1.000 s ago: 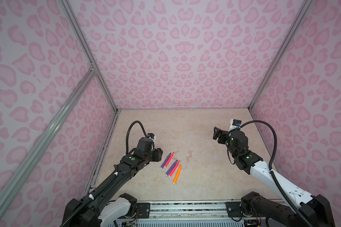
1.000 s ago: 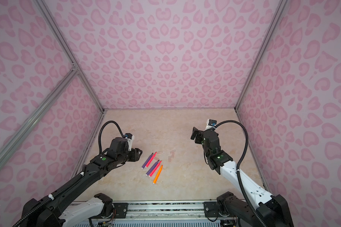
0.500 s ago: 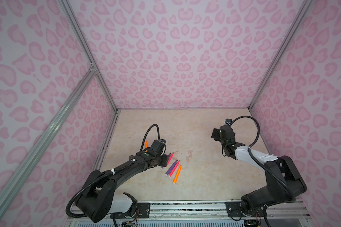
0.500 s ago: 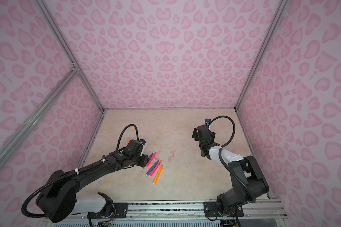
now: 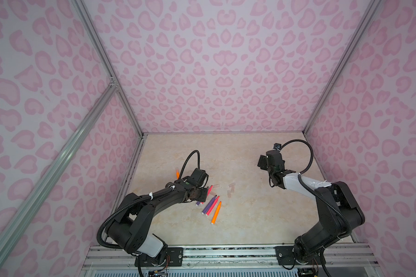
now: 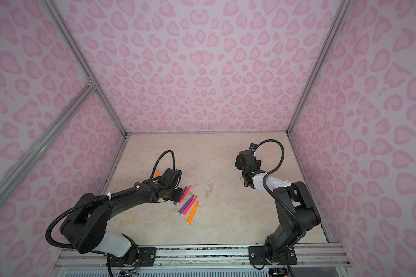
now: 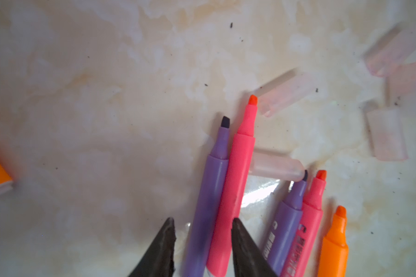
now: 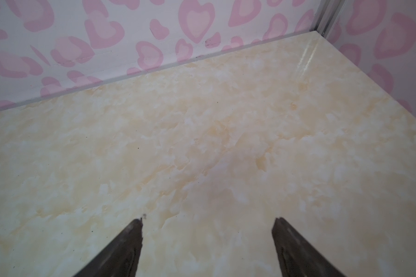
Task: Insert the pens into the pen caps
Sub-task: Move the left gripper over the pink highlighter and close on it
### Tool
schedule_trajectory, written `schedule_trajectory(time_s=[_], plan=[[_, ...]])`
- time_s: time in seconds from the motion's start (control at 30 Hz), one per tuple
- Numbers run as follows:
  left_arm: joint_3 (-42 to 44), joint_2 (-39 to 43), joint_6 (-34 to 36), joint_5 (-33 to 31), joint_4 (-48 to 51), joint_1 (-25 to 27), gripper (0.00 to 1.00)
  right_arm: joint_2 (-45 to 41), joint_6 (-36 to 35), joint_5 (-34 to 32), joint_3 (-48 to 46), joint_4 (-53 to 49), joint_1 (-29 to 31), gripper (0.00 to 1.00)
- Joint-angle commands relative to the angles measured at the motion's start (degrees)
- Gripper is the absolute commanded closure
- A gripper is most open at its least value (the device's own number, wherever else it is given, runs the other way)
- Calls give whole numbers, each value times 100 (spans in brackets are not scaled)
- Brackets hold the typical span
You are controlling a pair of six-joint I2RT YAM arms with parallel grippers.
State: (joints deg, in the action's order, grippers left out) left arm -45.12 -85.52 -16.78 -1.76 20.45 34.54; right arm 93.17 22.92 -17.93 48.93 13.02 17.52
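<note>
The left gripper hangs low over the table, its fingers partly apart and straddling the rear of a purple pen and a pink pen lying side by side, not clamped on them; a second purple pen, second pink pen and orange pen lie just beside; the print on the second pair's barrels is too blurred to read; clear pen caps lie near the tips; the right gripper gapes wide, holding nothing, well apart

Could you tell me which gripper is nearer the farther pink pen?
Left. The left gripper flanks the pink pen and its purple neighbour; the right gripper hovers over the table far to the right.
</note>
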Motion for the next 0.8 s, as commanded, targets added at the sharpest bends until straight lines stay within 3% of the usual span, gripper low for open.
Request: schedule_trajectory(time_s=[0.0,0.2,0.77], plan=[[139,323,129,0,-132,98,58,8,40,0,-16,170,-17,14],[263,557,213,62,-221,262,59,62,55,45,61,79,-25,15],[-331,-557,235,-75,140,404,63,10,65,62,14,58,-26,15]])
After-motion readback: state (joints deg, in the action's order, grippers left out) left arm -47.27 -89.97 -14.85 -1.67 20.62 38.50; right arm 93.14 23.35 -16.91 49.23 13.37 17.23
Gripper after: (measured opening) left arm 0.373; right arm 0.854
